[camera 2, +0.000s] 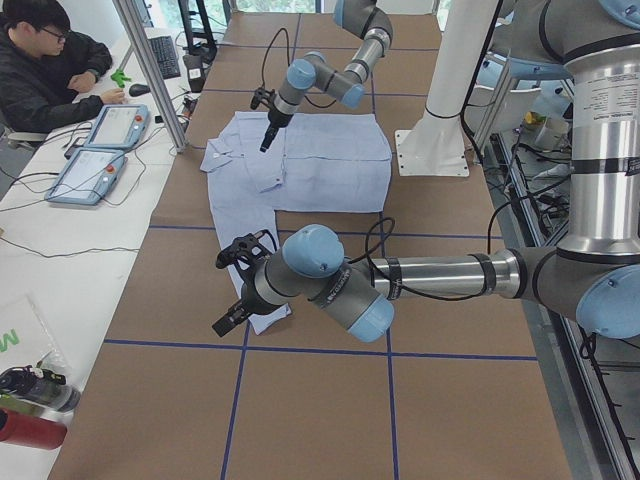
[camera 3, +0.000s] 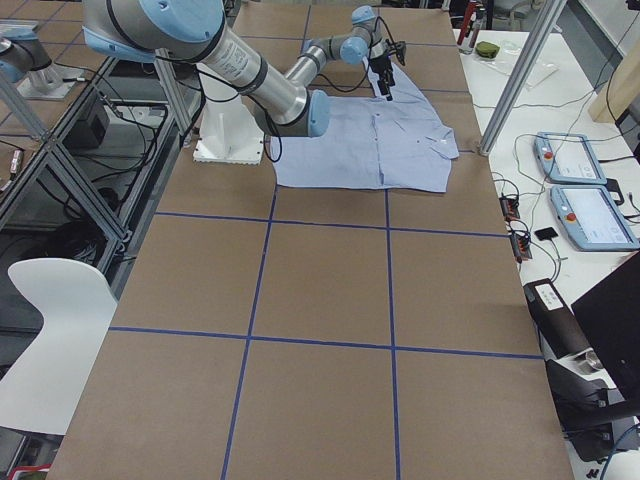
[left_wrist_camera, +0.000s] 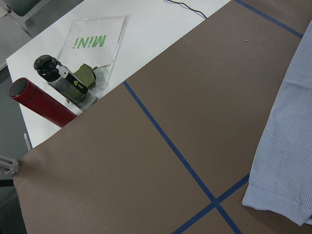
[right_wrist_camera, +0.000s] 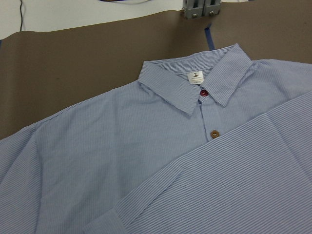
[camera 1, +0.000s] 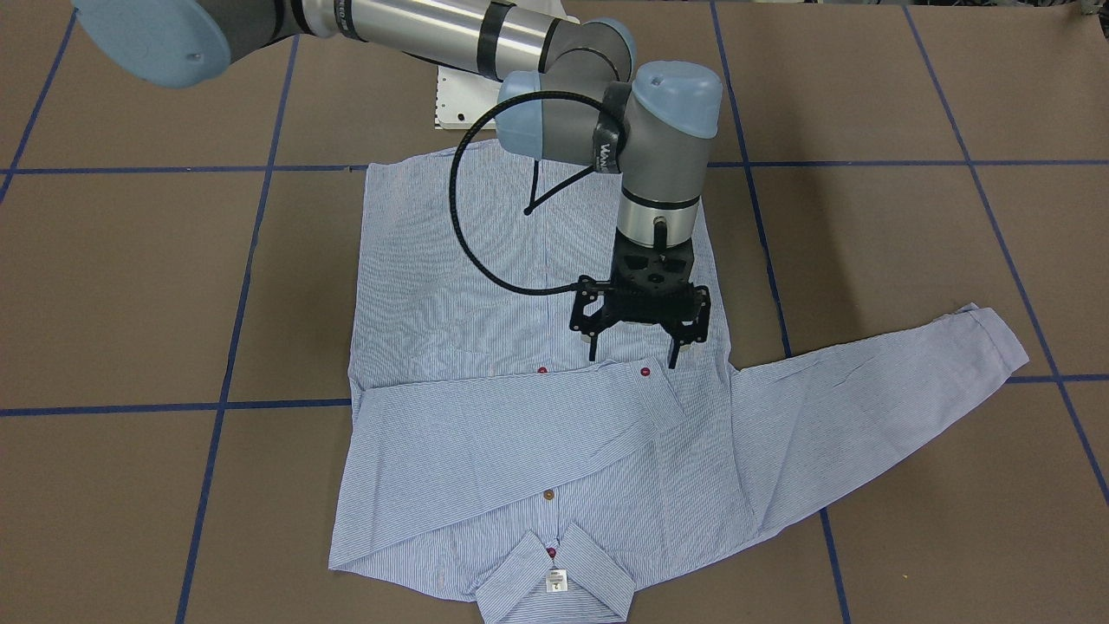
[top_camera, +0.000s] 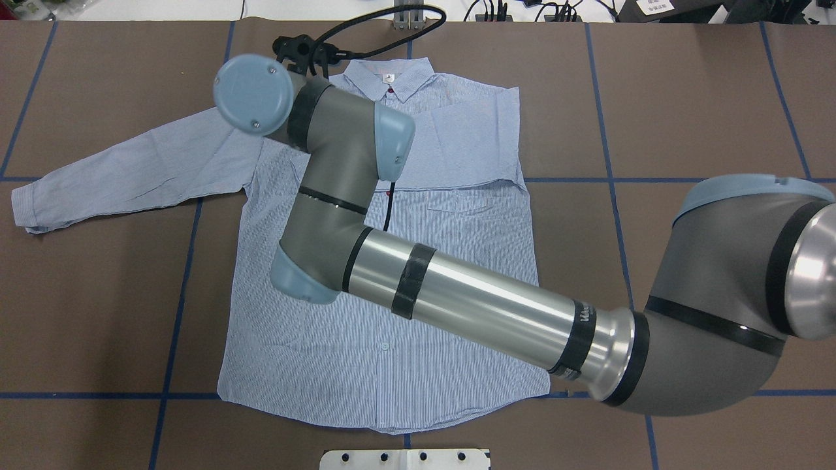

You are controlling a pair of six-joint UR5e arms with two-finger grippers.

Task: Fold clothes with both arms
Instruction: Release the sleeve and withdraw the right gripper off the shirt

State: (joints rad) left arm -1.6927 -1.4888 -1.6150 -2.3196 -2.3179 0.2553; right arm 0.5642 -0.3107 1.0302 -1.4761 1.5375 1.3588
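Note:
The striped shirt point(camera 1: 468, 286) lies flat, front up, collar point(camera 1: 554, 576) toward the operators' side. One sleeve point(camera 1: 485, 433) is folded across the chest. The other sleeve point(camera 1: 875, 390) stretches out flat to the robot's left. My right gripper point(camera 1: 633, 353) hangs open and empty, pointing down just above the folded sleeve's cuff point(camera 1: 645, 381). The right wrist view shows the collar point(right_wrist_camera: 195, 80) and the folded sleeve point(right_wrist_camera: 234, 180). My left gripper point(camera 2: 230, 318) hovers low at the outstretched sleeve's cuff point(left_wrist_camera: 278, 200); it is open.
The white pedestal base plate point(camera 1: 455, 95) sits behind the shirt's hem. Blue tape lines cross the brown table cover point(camera 1: 130, 303). A red flask point(left_wrist_camera: 41, 105) and a bottle point(left_wrist_camera: 66, 83) lie on the side table at the robot's left end. An operator point(camera 2: 45, 65) sits by teach pendants point(camera 2: 100, 150).

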